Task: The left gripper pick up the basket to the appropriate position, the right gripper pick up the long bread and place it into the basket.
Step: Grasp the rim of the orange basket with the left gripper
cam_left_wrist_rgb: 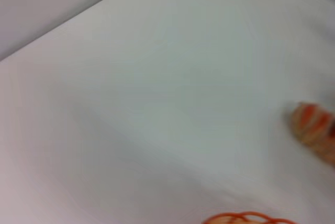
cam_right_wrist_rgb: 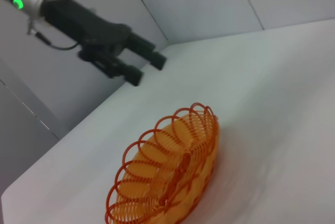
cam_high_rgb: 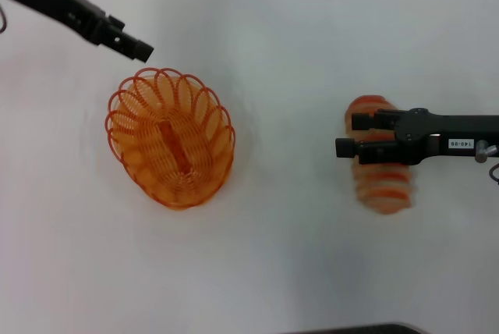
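My right tool (cam_high_rgb: pixel 344 134) hangs directly over the long bread (cam_high_rgb: pixel 380 184), fingers spread apart and gripping nothing, the striped loaf lying flat on the white surface (cam_high_rgb: pixel 296 256) beneath them. My left tool (cam_high_rgb: pixel 140 49), fingers parted and empty, hovers just beyond the far rim of the orange wire basket (cam_high_rgb: pixel 171 137), which stands well apart from the loaf. The risk I judge: my right fingers point across the loaf near one end, so an off-centre pinch could tip it or roll the ridged bread away.
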Robot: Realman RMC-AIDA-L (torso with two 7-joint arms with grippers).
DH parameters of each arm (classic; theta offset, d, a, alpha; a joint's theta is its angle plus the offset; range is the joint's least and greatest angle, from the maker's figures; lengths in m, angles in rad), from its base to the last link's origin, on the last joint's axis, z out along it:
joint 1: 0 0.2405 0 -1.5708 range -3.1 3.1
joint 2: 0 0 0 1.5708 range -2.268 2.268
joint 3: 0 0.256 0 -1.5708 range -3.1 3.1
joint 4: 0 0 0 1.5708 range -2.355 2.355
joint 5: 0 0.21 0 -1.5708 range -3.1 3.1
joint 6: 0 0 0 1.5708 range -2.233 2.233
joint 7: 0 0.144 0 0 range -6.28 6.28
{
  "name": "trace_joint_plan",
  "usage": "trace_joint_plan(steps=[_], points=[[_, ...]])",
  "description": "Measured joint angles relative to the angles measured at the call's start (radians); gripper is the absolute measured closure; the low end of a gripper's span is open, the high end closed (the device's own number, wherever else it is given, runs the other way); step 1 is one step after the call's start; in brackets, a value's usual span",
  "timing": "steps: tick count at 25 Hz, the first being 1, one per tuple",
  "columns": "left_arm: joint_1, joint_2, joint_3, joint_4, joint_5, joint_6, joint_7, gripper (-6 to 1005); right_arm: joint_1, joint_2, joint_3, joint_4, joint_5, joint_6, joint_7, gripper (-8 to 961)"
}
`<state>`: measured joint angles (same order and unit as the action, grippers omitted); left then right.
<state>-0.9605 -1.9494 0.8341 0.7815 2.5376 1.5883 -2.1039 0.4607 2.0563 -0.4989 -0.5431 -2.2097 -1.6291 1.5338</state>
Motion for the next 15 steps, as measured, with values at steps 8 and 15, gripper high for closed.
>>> trace_joint_plan(steps=[8,15], points=[[-0.102,-0.059,0.144,-0.032,0.204,-0.139,-0.106,235,0.0,0.015,0.0,0.001,0.001,0.0,-0.021,9],[-0.13,-0.106,0.209,-0.115,0.316,-0.208,-0.156,234,0.01,0.015,0.002,0.016,0.001,0.003,-0.022,9]])
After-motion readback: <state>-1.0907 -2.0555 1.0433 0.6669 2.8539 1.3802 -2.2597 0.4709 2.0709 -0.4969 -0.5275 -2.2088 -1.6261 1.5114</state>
